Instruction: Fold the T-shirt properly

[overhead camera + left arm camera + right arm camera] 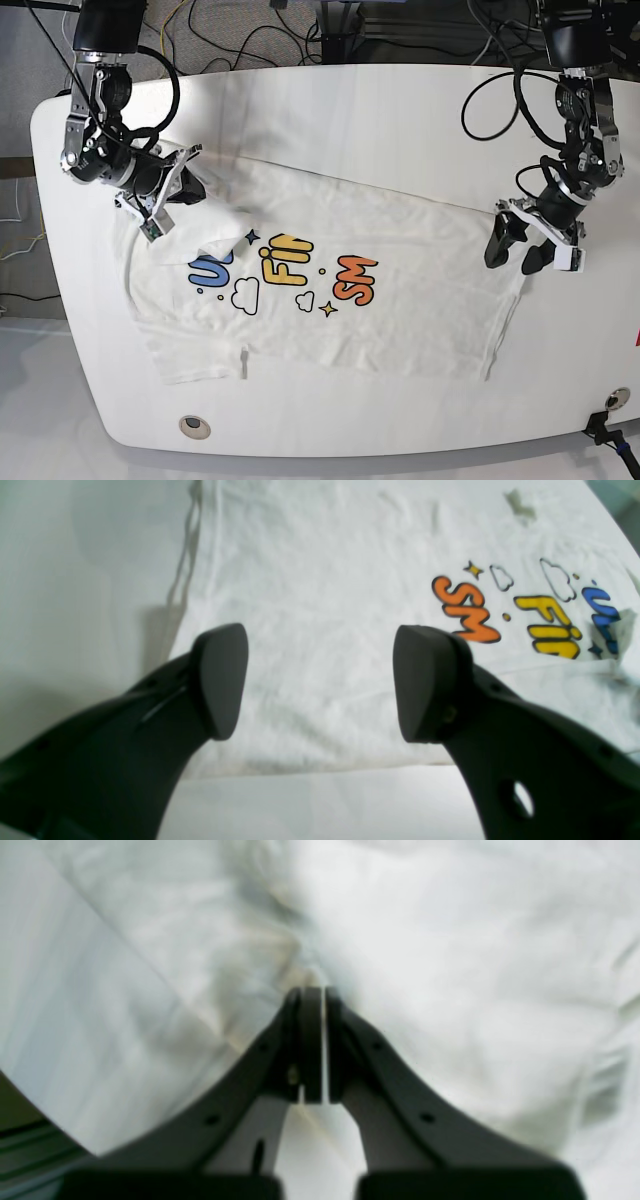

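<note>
On the white oval desk (400,110), room detail: dark cables and equipment behind the far edge; a round grommet (195,428) in the near edge.

Item 1: left hand (517,252). Black fingers spread wide apart, nothing between them. Poised over the T-shirt's hem corner, pointing down at the cloth; in the left wrist view both finger pads (222,680) sit above the side edge, bare desk below them.

Item 2: right hand (185,185). Fingers pressed together on a pinch of white fabric near the collar and shoulder; in the right wrist view only a thin slit separates the pads. A folded-over flap of cloth hangs just beside this hand and covers part of the blue lettering.

Item 3: T-shirt (400,300). White, print side up, lying largely flat with wrinkles. Long axis runs from the right hand to the left hand: neck end at the right hand, hem at the left. Blue, yellow and orange lettering, clouds and stars lie between the two hands, nearer the right.
</note>
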You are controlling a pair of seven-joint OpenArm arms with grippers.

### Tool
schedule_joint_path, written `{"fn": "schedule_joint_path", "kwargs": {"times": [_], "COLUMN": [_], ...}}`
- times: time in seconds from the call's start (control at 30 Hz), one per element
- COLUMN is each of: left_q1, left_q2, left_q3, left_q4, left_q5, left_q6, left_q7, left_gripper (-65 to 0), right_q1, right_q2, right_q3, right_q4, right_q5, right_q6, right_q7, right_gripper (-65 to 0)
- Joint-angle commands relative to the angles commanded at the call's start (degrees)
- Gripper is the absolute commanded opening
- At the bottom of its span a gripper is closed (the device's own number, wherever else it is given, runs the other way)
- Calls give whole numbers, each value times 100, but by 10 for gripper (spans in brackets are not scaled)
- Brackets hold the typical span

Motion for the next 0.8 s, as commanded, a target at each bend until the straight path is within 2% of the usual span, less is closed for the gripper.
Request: {"fn": "schedule_joint_path", "kwargs": {"times": [0.03,0.1,0.23,0.3,0.37,0.4,0.5,0.53,0.67,0.8], "left_q1": [0,0,9,9,9,9,9,18,62,79], "left_q2": [0,9,9,-9,-9,-9,-18,-18,-18,-9], "left_q3": [0,53,123,35,-158,-202,-211,-211,-246,-615], "left_q4": [-9,-9,-97,-229,-343,-378,-378,-378,-378,-378], "left_q5": [53,308,501,501,501,501,501,501,501,501], "left_q6": [0,0,0,0,0,0,0,0,0,0], "left_q7": [0,0,0,0,0,0,0,0,0,0], "left_gripper": [-219,-216,-175,-174,-174,-174,-174,-174,-174,-174], "right_q1": [0,0,0,26,26,26,35,44,70,70], "right_q2": [0,0,-18,-26,-18,-9,0,9,9,9], "right_q3": [0,9,9,9,9,9,9,9,0,0], "right_q4": [-9,-9,-88,-316,-589,-668,-932,-976,-985,-985], "right_q5": [0,0,0,0,0,0,0,0,0,0], "right_q6": [0,0,0,0,0,0,0,0,0,0], "right_q7": [0,9,9,35,264,343,369,387,396,396], "right_gripper": [-640,-577,-412,-383,-401,-435,-615,-650,-650,-650]}}
